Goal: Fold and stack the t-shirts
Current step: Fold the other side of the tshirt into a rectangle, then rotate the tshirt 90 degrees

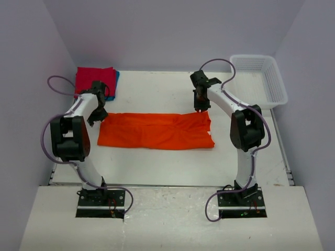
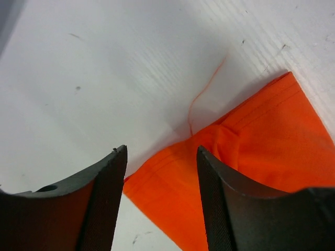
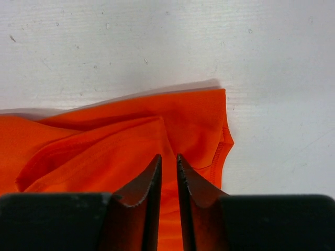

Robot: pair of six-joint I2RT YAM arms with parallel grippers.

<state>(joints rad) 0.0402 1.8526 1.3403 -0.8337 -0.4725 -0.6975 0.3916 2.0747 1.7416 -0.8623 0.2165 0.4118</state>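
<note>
**Folding the orange tee: long band laid down, crosswise fold still to come**

Spanning the scene, the white worktop (image 1: 157, 167) carries everything. Across its middle lies the orange t-shirt (image 1: 157, 130), set out as a long band running left to right, with creases and a doubled layer near its right end. It looks already folded lengthwise.

At the far right corner sits a white mesh basket (image 1: 277, 86), well apart from the cloth. At the far left corner rests the crimson red t-shirt (image 1: 94, 78), folded square, with the blue t-shirt (image 1: 117, 78) showing only as a thin edge at its right side, seemingly beneath it.

The left hand (image 1: 97, 116) hangs at the band's far left corner with its jaws standing well apart and nothing between them. The cloth corner lies below on the worktop. The right hand (image 1: 200, 104) hovers at the far right corner, its jaws parted by only a narrow slit, and no cloth appears pinched in it.

A loose orange thread (image 2: 201, 97) trails from the left corner.

By my reading, the step in hand is the orange shirt's fold. The next move calls for regripping one end at both corners, carrying it over the other end, then setting the packet on the red pile.
</note>
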